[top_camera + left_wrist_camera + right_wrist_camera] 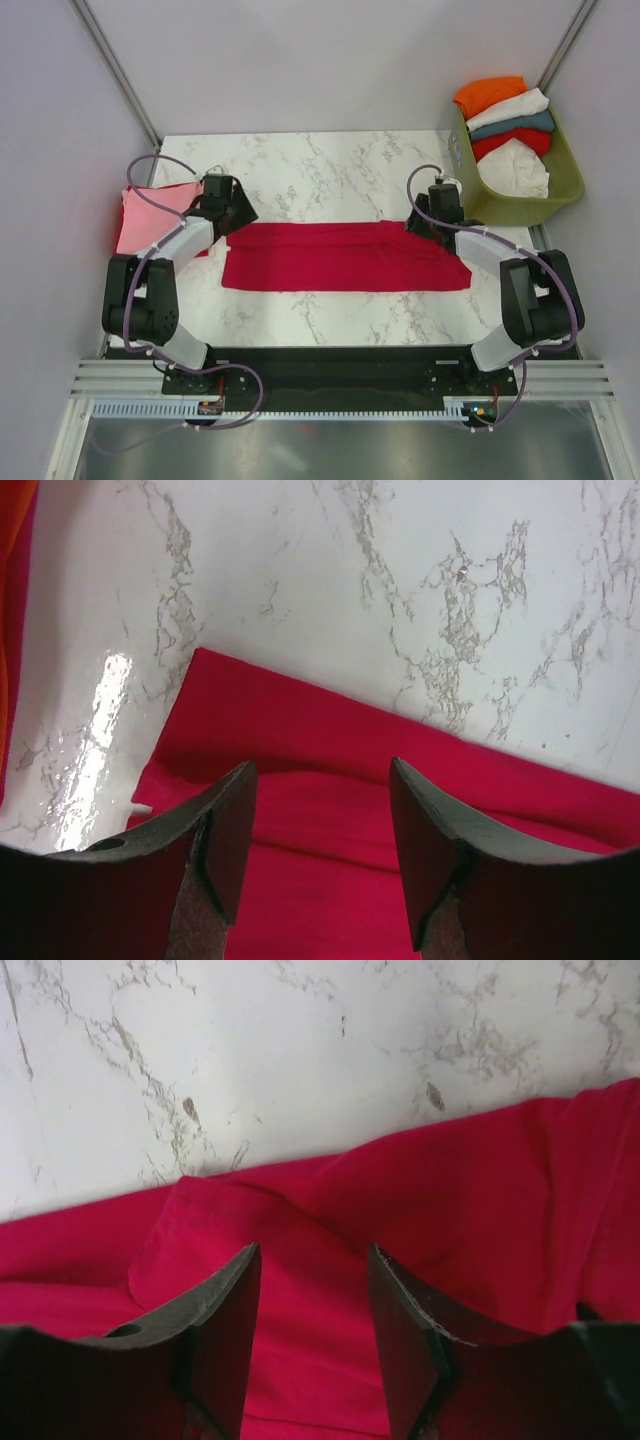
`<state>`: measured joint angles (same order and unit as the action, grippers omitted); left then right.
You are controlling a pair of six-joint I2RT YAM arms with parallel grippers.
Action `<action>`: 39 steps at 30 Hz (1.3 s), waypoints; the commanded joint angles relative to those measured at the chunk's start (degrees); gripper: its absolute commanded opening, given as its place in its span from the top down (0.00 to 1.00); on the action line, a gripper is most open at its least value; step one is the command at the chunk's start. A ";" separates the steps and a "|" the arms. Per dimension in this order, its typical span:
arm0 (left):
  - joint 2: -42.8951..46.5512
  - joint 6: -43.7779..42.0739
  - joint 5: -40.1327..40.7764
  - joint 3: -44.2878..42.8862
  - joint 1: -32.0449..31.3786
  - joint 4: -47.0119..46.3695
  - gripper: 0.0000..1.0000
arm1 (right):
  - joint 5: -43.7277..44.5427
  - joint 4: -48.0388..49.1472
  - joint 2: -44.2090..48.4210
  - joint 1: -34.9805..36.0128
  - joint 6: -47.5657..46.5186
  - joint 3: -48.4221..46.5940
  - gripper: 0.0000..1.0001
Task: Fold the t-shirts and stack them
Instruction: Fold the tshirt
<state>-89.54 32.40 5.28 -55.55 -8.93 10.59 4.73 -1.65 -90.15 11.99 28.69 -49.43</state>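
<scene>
The crimson t-shirt point(345, 257) lies folded into a long flat strip across the middle of the table. My left gripper point(236, 212) is open just above its left end; in the left wrist view point(322, 780) the jaws stand apart over the red cloth point(330, 780). My right gripper point(424, 222) is open over the strip's right end, its jaws point(313, 1260) apart above wrinkled red cloth point(420, 1190). A folded pink t-shirt point(150, 214) lies at the table's left edge. Orange point(489, 94), white point(510, 106), teal point(520, 124), red and white shirts are piled in the basket.
The olive-green plastic basket point(570, 175) stands at the back right corner, partly off the marble table point(330, 170). Grey walls close in on the left, the back and the right. A metal rail runs along the near edge.
</scene>
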 commanded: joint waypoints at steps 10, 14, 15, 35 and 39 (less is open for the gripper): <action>-1.69 2.40 -1.32 0.27 2.42 -0.13 0.38 | -7.97 0.43 15.86 1.28 0.05 12.24 0.83; -1.61 2.31 -1.32 0.35 2.60 -0.13 0.38 | -10.09 -1.34 19.65 1.20 -0.39 14.53 0.94; -1.52 2.23 -1.24 0.44 2.60 -0.13 0.38 | -10.18 -1.51 20.18 1.20 -0.47 15.15 0.94; 5.51 -1.64 -2.90 3.43 -0.48 -1.54 0.38 | 0.36 -3.36 -2.39 3.74 -4.34 -4.62 0.49; 5.87 -1.73 -2.73 3.34 -0.74 -1.71 0.37 | 2.03 -3.36 -5.56 4.27 -4.87 -5.50 0.50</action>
<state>-85.65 32.91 2.79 -52.40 -9.30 10.50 4.19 -5.23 -93.97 15.66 25.12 -52.47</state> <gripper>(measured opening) 0.625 0.505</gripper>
